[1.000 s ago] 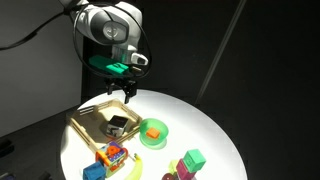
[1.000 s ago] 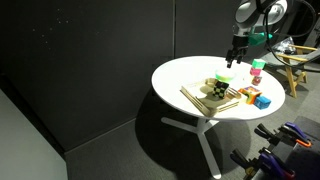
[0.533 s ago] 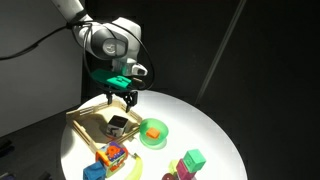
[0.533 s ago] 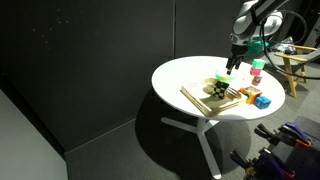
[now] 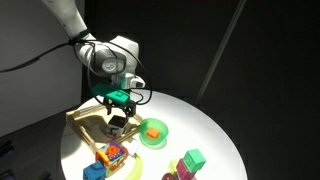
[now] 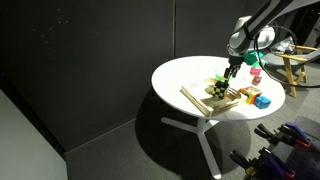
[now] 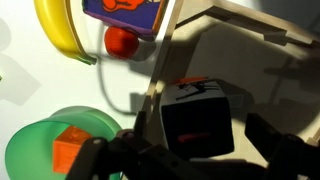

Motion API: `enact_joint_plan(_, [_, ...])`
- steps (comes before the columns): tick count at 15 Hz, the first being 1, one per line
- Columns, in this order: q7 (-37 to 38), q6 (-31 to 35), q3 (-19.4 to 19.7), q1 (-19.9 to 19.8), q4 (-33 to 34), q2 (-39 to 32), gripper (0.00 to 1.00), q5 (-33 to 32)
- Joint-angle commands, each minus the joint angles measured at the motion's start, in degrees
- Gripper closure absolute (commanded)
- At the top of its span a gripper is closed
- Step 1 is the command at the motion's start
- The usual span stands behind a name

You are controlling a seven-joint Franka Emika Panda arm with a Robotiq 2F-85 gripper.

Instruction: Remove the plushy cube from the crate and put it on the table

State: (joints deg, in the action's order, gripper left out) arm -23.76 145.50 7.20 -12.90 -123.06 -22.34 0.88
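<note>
With its fingers spread wide, the hand (image 5: pixel 120 110) hung just above the small soft black-and-white plushy cube (image 7: pixel 197 120), which lay inside the shallow tan wooden crate (image 5: pixel 78 128) near the round white desk's (image 5: pixel 210 130) edge, apparently poised to straddle and pinch it.

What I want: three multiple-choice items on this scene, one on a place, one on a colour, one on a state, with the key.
1. Where is the plushy cube? A) on the floor B) in the crate C) held in mid-air
2. What colour is the block in the green bowl? A) blue B) white C) orange
3. The pincer is: A) open B) shut on nothing C) out of view
Key: 1 B, wooden rims surround it; 2 C, wrist view shows orange; 3 A, fingers stand apart beside the cube.
</note>
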Motion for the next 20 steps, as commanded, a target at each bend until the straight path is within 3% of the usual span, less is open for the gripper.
enact_joint_plan(1, [-0.1,1.2,-1.4,-1.1,1.6,-2.3,0.00,-0.5])
enact_joint_plan(20, [0.6,1.8,-2.7,-1.4,8.9,-10.5,0.00,-1.4])
